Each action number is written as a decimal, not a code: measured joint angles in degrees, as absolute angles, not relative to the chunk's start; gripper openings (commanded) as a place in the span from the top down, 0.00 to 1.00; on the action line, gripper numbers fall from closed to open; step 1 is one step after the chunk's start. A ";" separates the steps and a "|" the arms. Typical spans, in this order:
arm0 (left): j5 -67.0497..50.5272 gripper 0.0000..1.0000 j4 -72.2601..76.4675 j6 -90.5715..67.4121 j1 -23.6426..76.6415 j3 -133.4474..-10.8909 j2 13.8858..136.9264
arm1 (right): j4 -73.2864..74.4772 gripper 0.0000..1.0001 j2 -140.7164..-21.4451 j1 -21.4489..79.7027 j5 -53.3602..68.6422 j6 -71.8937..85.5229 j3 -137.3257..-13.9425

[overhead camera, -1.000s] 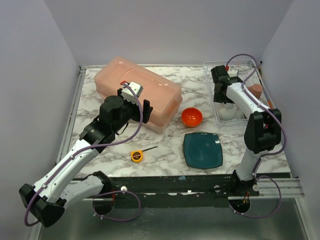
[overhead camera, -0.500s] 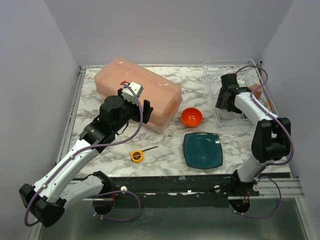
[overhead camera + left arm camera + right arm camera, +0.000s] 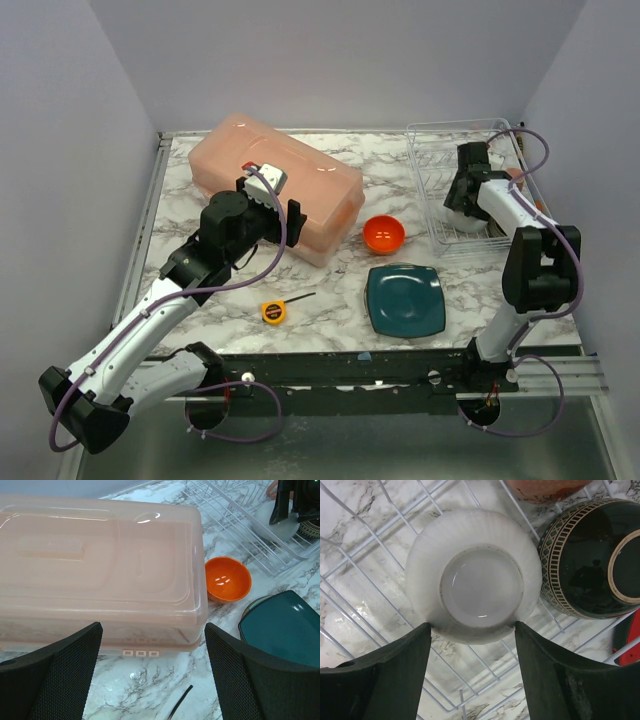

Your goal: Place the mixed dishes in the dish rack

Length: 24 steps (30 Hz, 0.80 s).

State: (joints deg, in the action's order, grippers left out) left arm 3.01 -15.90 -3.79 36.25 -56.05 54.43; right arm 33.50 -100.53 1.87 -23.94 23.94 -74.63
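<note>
Right end effector (image 3: 472, 626) straddles the near rim of the upturned white bowl (image 3: 480, 580) inside the dish rack (image 3: 440, 150), jaws part-open; we cannot tell whether they grip it. We judge that a squeeze on that sloping rim could skid it into the dark bowl (image 3: 585, 565) just beside. Orange bowl (image 3: 384, 234) and teal plate (image 3: 405, 300) lie on the marbled worktop (image 3: 330, 290), between plain pale walls.

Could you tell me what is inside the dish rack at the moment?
An upturned white bowl, a dark bowl beside it and a pinkish mug. The rack floor around the bowls is visible.
</note>
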 measured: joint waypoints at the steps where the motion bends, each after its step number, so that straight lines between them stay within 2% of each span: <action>1: 3.01 0.17 -15.90 -3.81 36.25 -56.05 54.46 | 33.36 0.31 -100.86 1.85 -24.14 23.94 -74.96; 9: 2.81 0.17 -15.92 -3.84 36.34 -56.05 54.65 | 32.45 0.29 -102.48 0.78 -24.60 23.90 -76.34; 17: 2.79 0.17 -15.92 -3.81 36.45 -56.05 54.68 | 32.82 0.09 -103.70 0.73 -24.73 23.92 -78.39; 24: 2.79 0.17 -15.92 -3.81 36.45 -56.05 55.24 | 33.78 0.04 -98.41 0.73 -20.16 22.92 -78.48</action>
State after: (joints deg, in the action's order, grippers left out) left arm 2.79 -15.92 -3.81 36.45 -56.05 55.24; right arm 33.78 -98.41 0.73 -20.16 22.92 -78.48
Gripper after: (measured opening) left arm 0.833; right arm 0.955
